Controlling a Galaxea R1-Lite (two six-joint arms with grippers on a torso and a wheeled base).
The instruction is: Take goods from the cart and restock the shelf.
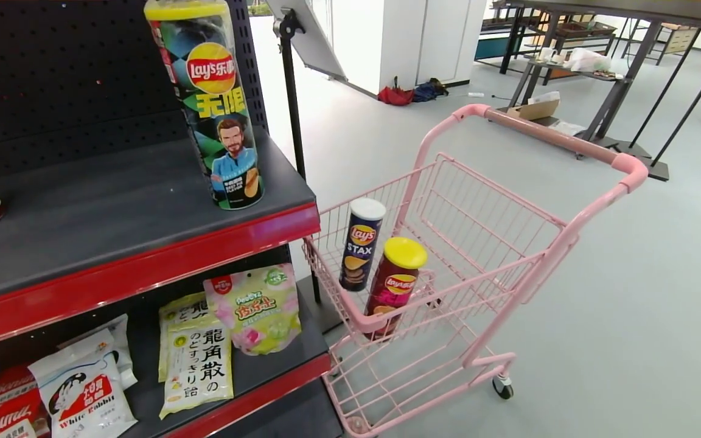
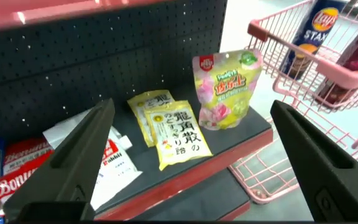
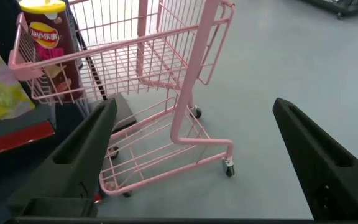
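Head view — blue can [image 1: 359,243], red can [image 1: 394,286] inside cart [image 1: 545,134].

Brand print marks the tall can [image 1: 219,115], blue can [image 1: 359,243], maroon can [image 1: 394,286] and green bag [image 1: 259,310].

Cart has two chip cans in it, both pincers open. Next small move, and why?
Probably bring the right pincer toward the yellow-lidded can and line up on it. It stands in the cart on the robot's right, and that pincer is open and empty. The upper shelf has bare room for it.
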